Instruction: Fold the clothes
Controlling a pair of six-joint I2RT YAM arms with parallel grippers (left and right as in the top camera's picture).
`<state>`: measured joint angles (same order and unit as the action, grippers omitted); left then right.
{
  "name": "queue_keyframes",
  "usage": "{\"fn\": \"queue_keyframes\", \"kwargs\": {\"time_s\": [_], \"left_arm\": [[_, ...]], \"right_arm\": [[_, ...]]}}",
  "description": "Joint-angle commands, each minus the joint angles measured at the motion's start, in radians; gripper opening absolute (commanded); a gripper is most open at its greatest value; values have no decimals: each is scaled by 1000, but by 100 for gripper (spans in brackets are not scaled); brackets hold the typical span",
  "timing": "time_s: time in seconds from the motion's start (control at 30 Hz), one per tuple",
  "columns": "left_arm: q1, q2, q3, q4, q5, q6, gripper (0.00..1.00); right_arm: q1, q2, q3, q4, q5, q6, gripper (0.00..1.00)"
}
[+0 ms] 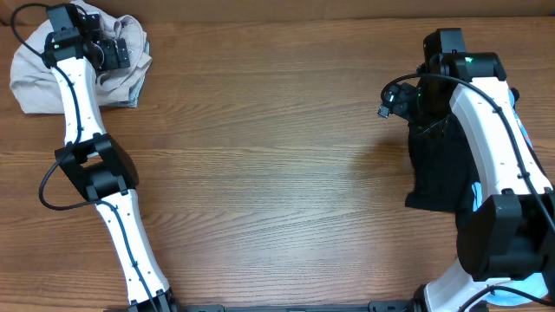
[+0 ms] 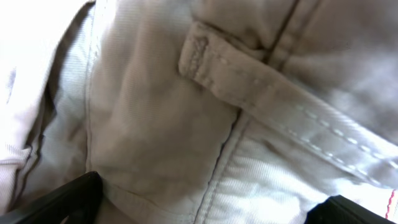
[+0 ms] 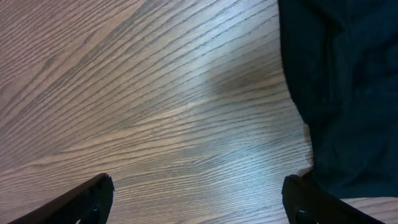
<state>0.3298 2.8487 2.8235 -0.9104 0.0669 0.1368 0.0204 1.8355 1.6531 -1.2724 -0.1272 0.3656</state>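
Note:
The beige khaki shorts [image 1: 35, 74] lie bunched at the table's far left corner. My left gripper [image 1: 117, 54] hovers over their right side. In the left wrist view the shorts [image 2: 155, 124] fill the frame, with a belt loop [image 2: 236, 68] and seams showing. The left gripper [image 2: 211, 208] is open, fingers spread wide just over the fabric. A black garment [image 1: 438, 165] lies at the right edge under my right arm. My right gripper [image 1: 406, 97] is open above bare wood [image 3: 199, 202], its right finger beside the black garment's [image 3: 342, 93] edge.
The wooden table [image 1: 277, 156] stretches between the two arms. Bits of sky-blue cloth [image 1: 476, 196] show beside the right arm, low at the right edge. The left arm's base sits at the front left.

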Motion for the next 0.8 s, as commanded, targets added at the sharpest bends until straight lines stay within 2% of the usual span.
{"fn": "queue_keyframes", "kwargs": {"time_s": [0.0, 0.07, 0.27, 0.37, 0.43, 0.5, 0.67, 0.77], "left_arm": [[-40, 43, 39, -33, 38, -11, 100], [-42, 3, 80, -57, 38, -11, 100], [-43, -174, 175, -140, 38, -11, 100], [-43, -286, 183, -194, 38, -19, 100], [-44, -390, 183, -254, 38, -68, 100], [-44, -441, 183, -299, 38, -90, 100], [-44, -507, 183, -345, 38, -92, 100], [-44, -507, 182, -348, 37, -92, 100]], "right_arm": [[2, -21, 13, 2, -6, -4, 91], [2, -22, 37, -3, -6, -13, 100], [2, -22, 241, -87, 34, -64, 100], [2, -22, 394, -172, 94, -68, 100], [2, -23, 568, -266, 120, -109, 100], [2, -26, 665, -314, 119, -135, 100], [2, -64, 884, -422, 127, -140, 100], [2, -125, 915, -421, 126, -138, 100]]}}
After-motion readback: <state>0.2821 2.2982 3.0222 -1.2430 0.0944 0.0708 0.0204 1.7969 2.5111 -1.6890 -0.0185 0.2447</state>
